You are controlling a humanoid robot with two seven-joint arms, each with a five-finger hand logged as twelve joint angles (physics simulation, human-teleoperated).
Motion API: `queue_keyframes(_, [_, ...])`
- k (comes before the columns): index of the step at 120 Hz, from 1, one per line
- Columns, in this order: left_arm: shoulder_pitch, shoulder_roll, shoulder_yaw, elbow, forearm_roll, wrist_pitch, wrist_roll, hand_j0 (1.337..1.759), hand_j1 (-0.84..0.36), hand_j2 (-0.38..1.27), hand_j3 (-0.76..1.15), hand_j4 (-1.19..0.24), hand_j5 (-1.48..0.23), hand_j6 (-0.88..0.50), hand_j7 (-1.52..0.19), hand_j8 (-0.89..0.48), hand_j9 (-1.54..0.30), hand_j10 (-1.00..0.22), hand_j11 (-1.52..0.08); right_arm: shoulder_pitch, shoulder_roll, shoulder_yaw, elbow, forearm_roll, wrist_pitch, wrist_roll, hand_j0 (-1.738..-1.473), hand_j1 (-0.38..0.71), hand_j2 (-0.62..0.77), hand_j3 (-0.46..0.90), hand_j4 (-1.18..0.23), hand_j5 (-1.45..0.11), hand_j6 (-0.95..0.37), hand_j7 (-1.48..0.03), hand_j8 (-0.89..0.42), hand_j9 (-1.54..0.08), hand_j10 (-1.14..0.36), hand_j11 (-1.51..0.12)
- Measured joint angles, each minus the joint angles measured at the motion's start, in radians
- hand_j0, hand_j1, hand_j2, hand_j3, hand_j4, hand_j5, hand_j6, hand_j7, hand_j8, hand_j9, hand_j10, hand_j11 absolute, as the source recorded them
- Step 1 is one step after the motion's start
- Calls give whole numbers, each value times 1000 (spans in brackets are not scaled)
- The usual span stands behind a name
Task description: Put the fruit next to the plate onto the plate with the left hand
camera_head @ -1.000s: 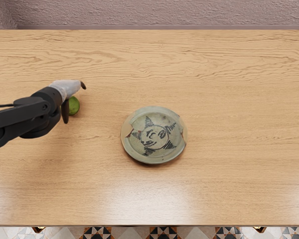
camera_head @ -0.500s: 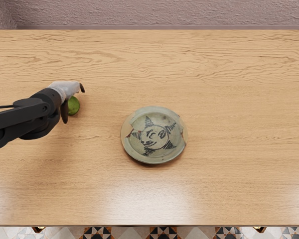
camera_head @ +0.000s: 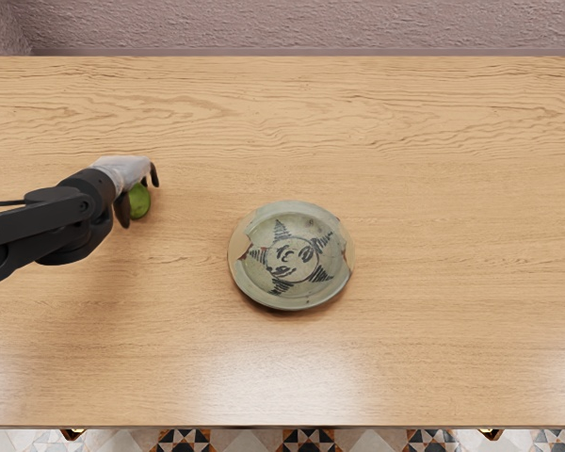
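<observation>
Left hand: I see my left hand (camera_head: 127, 184) at the end of the dark arm (camera_head: 38, 226) that comes in from the left edge, low over the counter (camera_head: 405, 141).
Fingers: the fingers (camera_head: 153, 175) are curled down over the far side of the fruit, and the thumb (camera_head: 122, 215) is on its near side. They are only partly curled around it, still closing. I can see nothing else between them.
Fruit: a small round green fruit (camera_head: 140, 200) sits between the thumb and the other fingers. Its right half shows past the hand and its left half is hidden behind the palm. From this slant I read it as down at the counter, but I cannot tell whether the fingertips press on it.
Plate: a round grey-green plate (camera_head: 240, 247) with a dark star-like pattern lies to the right of the fingers and a little nearer to me. It is well apart from them, with bare wood between. Nothing lies on it.
Counter: light wood grain runs all around the fingers, and the hand and fruit are on its left part.
</observation>
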Motion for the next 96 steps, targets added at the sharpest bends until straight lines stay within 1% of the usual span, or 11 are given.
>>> queue_keyframes(11, [0, 2, 0, -2, -3, -2, 0, 1657, -183, 137, 0, -475, -604, -374, -608, -327, -612, -469, -611, 0, 0, 0, 0, 0, 0, 0, -1658, -349, 0, 0, 0, 0, 0, 0, 0, 0, 0, 0])
queue_keyframes(16, [0, 1, 0, -2, -3, -3, 1, 1656, -187, 119, 0, -490, -627, -362, -629, -309, -636, -485, -635, 0, 0, 0, 0, 0, 0, 0, -1658, -349, 0, 0, 0, 0, 0, 0, 0, 0, 0, 0])
queue_keyframes(19, [1, 1, 0, -2, -3, -3, 1, 1656, -192, 152, 0, -500, -637, -359, -638, -306, -647, -494, -645, 0, 0, 0, 0, 0, 0, 0, -1658, -349, 0, 0, 0, 0, 0, 0, 0, 0, 0, 0])
queue_keyframes(35, [2, 0, 0, -3, -4, -4, 1, 1655, -212, 169, 0, -548, -685, -327, -689, -249, -706, -543, -704, 0, 0, 0, 0, 0, 0, 0, -1658, -349, 0, 0, 0, 0, 0, 0, 0, 0, 0, 0])
queue_keyframes(59, [3, -1, 12, -2, 0, -2, 1, 1653, -237, 189, 0, -610, -704, -293, -733, -207, -764, -523, -767, 0, 0, 0, 0, 0, 0, 0, -1658, -349, 0, 0, 0, 0, 0, 0, 0, 0, 0, 0])
queue_keyframes(64, [1, -2, 18, -2, 2, -2, 1, 1652, -263, 220, 0, -629, -704, -285, -737, -194, -777, -513, -783, 0, 0, 0, 0, 0, 0, 0, -1658, -349, 0, 0, 0, 0, 0, 0, 0, 0, 0, 0])
queue_keyframes(71, [0, -2, 24, -2, 3, -2, 1, 1650, -267, 243, 0, -646, -718, -277, -756, -168, -803, -499, -807, 0, 0, 0, 0, 0, 0, 0, -1658, -349, 0, 0, 0, 0, 0, 0, 0, 0, 0, 0])
queue_keyframes(82, [-3, 0, 29, -2, 1, -6, 2, 1646, -298, 289, 0, -646, -774, -243, -809, -128, -845, -477, -845, 0, 0, 0, 0, 0, 0, 0, -1658, -349, 0, 0, 0, 0, 0, 0, 0, 0, 0, 0])
queue_keyframes(96, [-6, 3, 30, -3, -7, -7, 1, 1647, -262, 263, 0, -655, -837, -234, -858, -116, -882, -471, -871, 0, 0, 0, 0, 0, 0, 0, -1658, -349, 0, 0, 0, 0, 0, 0, 0, 0, 0, 0])
